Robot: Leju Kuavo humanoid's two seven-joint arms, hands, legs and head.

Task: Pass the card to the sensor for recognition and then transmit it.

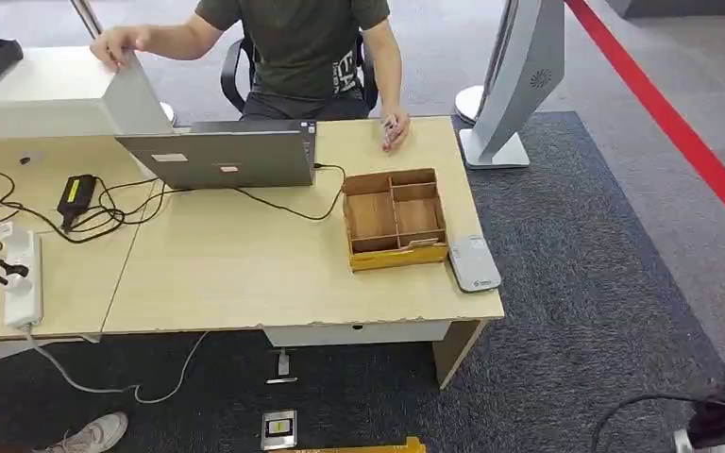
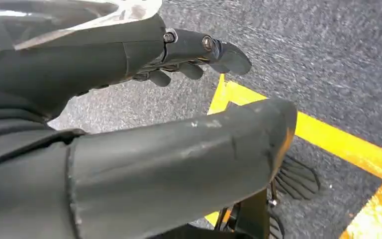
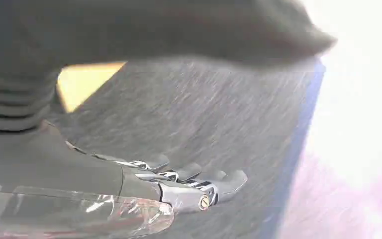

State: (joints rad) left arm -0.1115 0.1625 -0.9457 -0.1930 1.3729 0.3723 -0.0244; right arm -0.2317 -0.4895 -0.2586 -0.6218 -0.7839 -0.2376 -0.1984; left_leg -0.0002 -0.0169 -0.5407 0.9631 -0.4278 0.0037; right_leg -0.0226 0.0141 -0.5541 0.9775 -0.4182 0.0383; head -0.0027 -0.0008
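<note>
Progress looks like basically zero so far, judging from how things lie. Going left to right, with the wooden tray as my landmark: far off to its left there's one white power strip with a tangle of black cables and one black power brick, and behind those one white box that a person has a hand resting on. Just left of the tray, further back on the worktop, sits one grey laptop. The tray itself has several compartments, and I think a pale card edge shows in the front compartment, but it's too small to be sure, so I can't say for certain where the card is. Touching the tray's right side is one grey flat device, which I'd guess is the sensor. Further right and behind stands one white kiosk stand on the carpet.

Both arms hang low. The left hand has its fingers loosely spread over the carpet, holding nothing. The right hand is the same deal, fingers stretched out and empty above the carpet.

So everything's left: reach the card, pick it, show it to the sensor, pass it on.
</note>
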